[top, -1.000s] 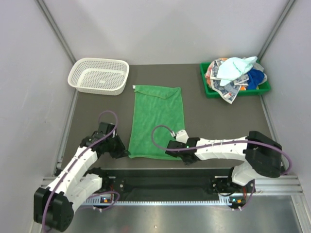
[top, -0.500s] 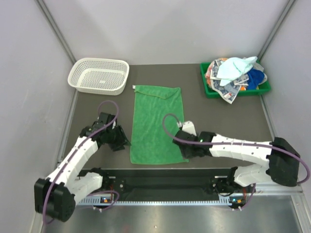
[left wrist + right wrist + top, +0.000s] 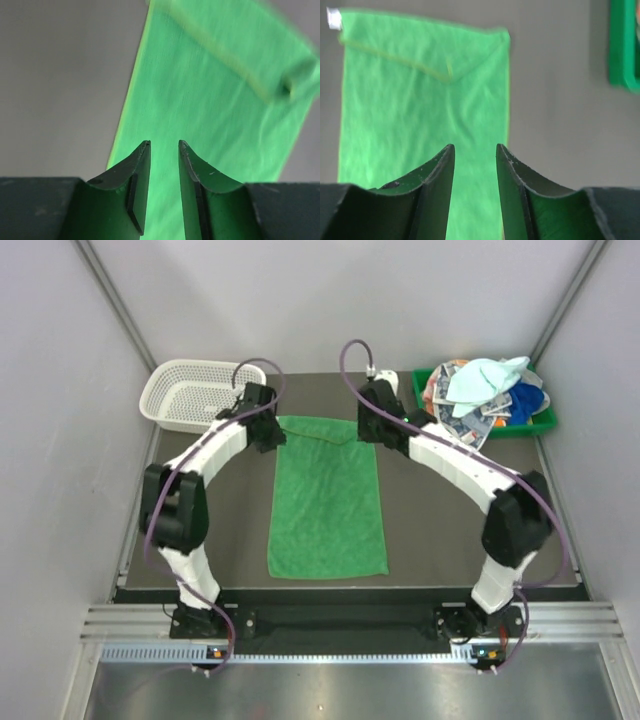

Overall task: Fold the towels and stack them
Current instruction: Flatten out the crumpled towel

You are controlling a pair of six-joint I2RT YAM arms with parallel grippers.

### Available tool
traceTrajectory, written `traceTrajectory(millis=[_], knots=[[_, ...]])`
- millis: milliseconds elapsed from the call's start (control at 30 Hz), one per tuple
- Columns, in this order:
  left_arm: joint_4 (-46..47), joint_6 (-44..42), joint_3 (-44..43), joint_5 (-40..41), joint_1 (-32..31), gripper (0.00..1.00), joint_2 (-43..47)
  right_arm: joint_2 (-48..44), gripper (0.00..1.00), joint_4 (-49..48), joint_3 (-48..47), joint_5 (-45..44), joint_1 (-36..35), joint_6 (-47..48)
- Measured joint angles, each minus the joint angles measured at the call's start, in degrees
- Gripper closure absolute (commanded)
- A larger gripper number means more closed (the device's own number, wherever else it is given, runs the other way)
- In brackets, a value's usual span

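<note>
Dark grey table point(image 3: 440, 510) between pale walls: a bright green towel point(image 3: 328, 500) lies spread at its middle, long axis running from the near edge toward the far wall, with a small flap creased over at the far end. By my reckoning the job has barely begun, with no fold made and no stack. The other towels point(image 3: 485, 390) sit heaped in the green tray point(image 3: 430, 430) at far right. Left pincer point(image 3: 164, 143) and right pincer point(image 3: 475, 146) hover by the towel's far corners, both released, grasping nothing.
</note>
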State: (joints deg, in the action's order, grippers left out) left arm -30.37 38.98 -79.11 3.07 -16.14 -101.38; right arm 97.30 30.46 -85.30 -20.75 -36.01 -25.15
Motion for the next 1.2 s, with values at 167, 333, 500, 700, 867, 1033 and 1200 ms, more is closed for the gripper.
traceTrajectory(millis=[167,333,500,700,867,1033,1200], knots=[[-0.04,-4.68,-19.02,6.10,0.00,0.62,-17.99,15.58,0.57,-1.57,-15.26,0.52,1.36,4.96],[-1.20,-8.72,-31.23,10.62,0.20,0.60,-30.80,28.50,0.53,-2.27,-28.89,1.29,2.32,10.16],[-2.73,-11.45,-37.42,13.38,0.70,0.58,-35.65,34.45,0.51,-4.44,-33.75,2.21,2.56,14.19],[-2.80,-13.14,-37.75,15.69,1.18,0.58,-35.69,38.21,0.48,-6.62,-36.85,2.23,2.54,17.70],[-2.45,-13.70,-36.98,16.13,1.16,0.58,-35.74,40.37,0.46,-7.41,-39.17,1.95,2.54,19.63],[-1.68,-13.73,-36.68,16.04,1.16,0.59,-35.76,41.88,0.45,-8.22,-39.76,1.55,2.54,21.18],[2.80,-13.73,-32.54,15.56,1.16,0.58,-34.32,42.34,0.50,-8.26,-39.60,1.31,2.54,22.27]])
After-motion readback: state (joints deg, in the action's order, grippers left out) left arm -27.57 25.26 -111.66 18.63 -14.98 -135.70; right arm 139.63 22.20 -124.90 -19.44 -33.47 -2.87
